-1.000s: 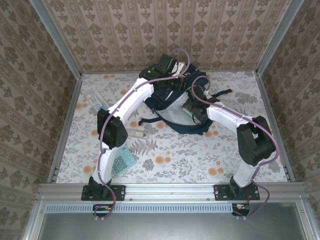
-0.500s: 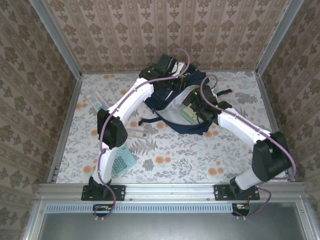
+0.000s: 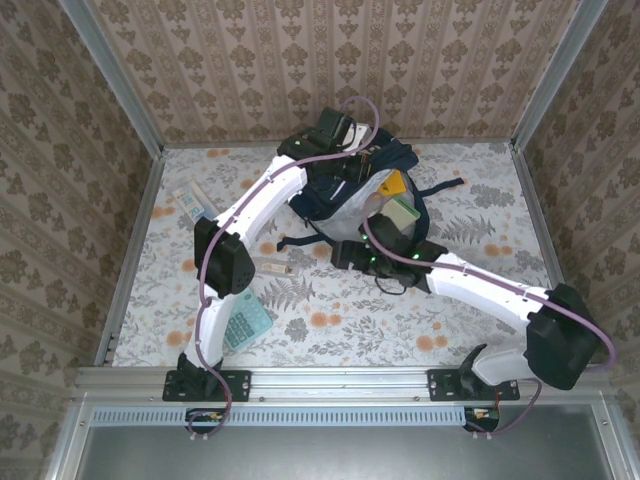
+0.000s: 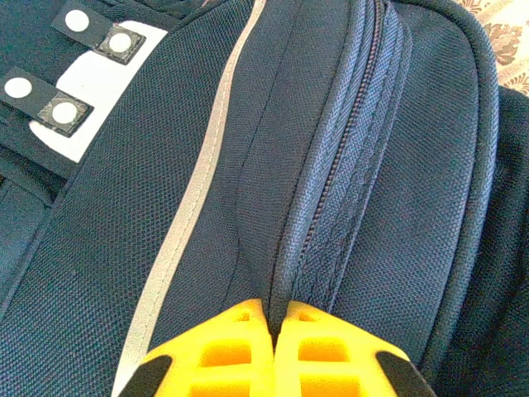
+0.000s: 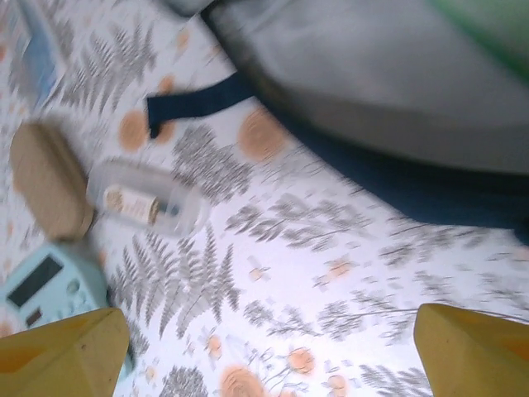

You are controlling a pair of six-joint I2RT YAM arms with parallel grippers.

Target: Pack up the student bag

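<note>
Pinching student bag [image 4: 397,165] seam: left tool [image 4: 275,314] clenched | right tool [image 5: 264,322] released, beside it

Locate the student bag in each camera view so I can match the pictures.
Top external: the student bag lies just above the centre of the picture.
Left wrist: its navy fabric and zipper show close up, pinched by the left hand at the bottom edge.
Right wrist: it sits upper right, grey lining above a navy edge.
Shared landmark: the floral table cover.
</note>
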